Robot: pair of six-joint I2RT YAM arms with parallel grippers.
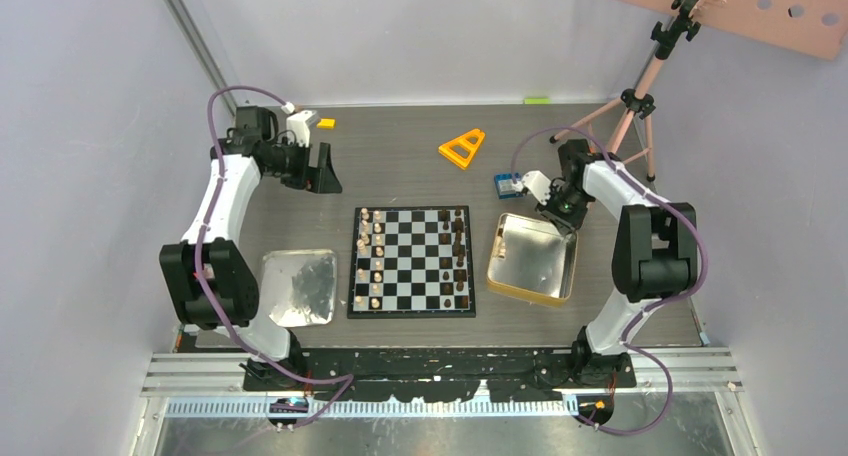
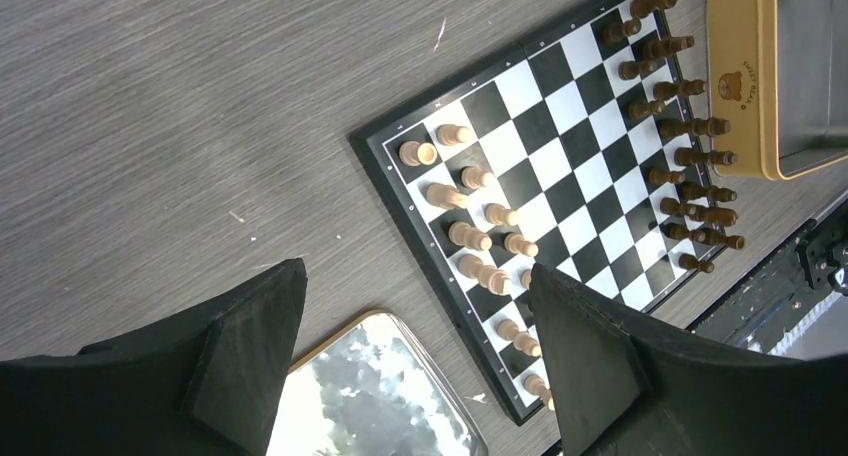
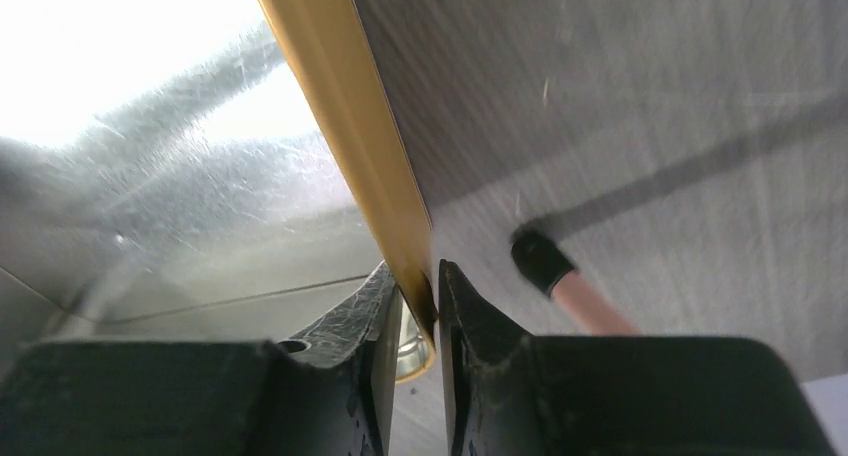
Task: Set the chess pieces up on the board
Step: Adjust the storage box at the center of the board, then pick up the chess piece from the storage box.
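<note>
**Chess pieces (image 2: 468,236) ranked on the board (image 1: 412,261); right tool (image 1: 562,210) at the tin's rim**

On the board, at mid-desk (image 1: 400,156), the light pieces (image 2: 443,195) stand in two files along the left edge. The dark pieces (image 2: 698,127) stand in two files along the right edge, and the squares between are bare. From above every figure is too small to tell its kind or to count with confidence. In the left wrist view the board's near corner and the last few light pieces are cut off behind a black finger.

The tin lies just right of the board, askew to it. The right tool is at its far right corner, mostly hidden from above under its own wrist. The right wrist view settles the matter: the two fingers (image 3: 470,316) stand narrow, one on either side of the gold rim (image 3: 340,106), not closed on it. The inside of the tin there is mostly glare and scratches. The tin stands on the desk.

The left tool (image 2: 415,271) hangs above the far left of the desk, spread wide and holding nothing (only the desk, a tray and the board's edge show in the gap). A silver tray (image 1: 298,288) lies just left of the board, its contents lost in dark reflections. A black-tipped tripod foot (image 3: 545,261) rests on the desk near the right tool. Farther back lie an orange triangle (image 1: 462,148) and a blue brick (image 1: 505,184), the brick partly hidden by the right arm.
</note>
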